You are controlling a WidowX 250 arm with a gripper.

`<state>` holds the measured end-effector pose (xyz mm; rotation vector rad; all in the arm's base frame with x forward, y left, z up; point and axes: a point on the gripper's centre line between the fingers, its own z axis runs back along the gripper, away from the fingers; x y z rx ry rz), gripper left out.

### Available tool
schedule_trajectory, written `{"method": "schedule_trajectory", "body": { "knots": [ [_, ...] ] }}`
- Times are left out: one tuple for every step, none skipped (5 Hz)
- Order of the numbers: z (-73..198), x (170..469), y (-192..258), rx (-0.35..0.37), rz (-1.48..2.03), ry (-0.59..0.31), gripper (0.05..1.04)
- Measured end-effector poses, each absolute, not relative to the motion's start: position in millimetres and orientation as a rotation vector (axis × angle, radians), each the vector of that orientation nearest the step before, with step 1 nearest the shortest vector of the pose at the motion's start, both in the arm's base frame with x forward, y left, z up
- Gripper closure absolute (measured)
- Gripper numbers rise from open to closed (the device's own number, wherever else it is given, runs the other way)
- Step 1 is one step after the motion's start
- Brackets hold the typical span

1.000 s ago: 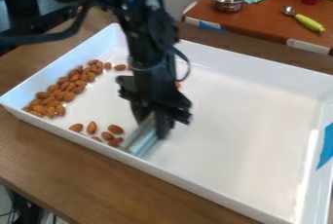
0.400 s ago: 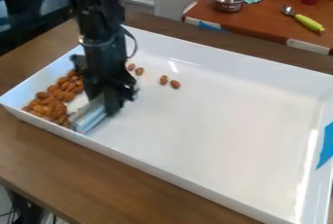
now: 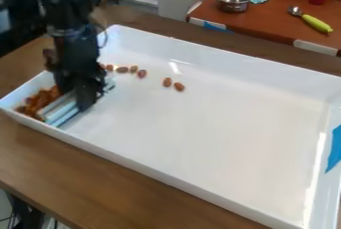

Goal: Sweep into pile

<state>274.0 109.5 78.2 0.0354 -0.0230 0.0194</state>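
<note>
The hand, gripping a pale sweeper, is piling almonds at the tray's left corner; stray nuts are probably needing another pass.

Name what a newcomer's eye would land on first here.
Probably the big white tray, with the black gripper over its left end in the picture. Below the gripper, a pale scraper stands against a heap of brown nuts. A few stray nuts trail loosely to the right, nearer the tray's far side.
</note>
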Motion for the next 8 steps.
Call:
{"method": "schedule_trajectory", "body": {
  "knots": [
    [105.2, 281.0, 83.1, -0.159, 0.063, -0.043, 0.701],
    [154.4, 301.7, 67.9, -0.278, 0.121, -0.081, 0.701],
    [181.4, 315.5, 45.3, -0.370, 0.141, -0.113, 0.701],
    [173.0, 333.1, 16.5, -0.403, 0.151, -0.110, 0.701],
    [147.8, 353.7, -10.1, -0.371, 0.156, -0.112, 0.701],
    [125.6, 367.8, -27.8, -0.316, 0.151, -0.146, 0.701],
    [102.6, 376.3, -24.6, -0.273, 0.181, -0.150, 0.701],
    [93.7, 375.5, -18.9, -0.244, 0.196, -0.152, 0.701]
  ]
}}
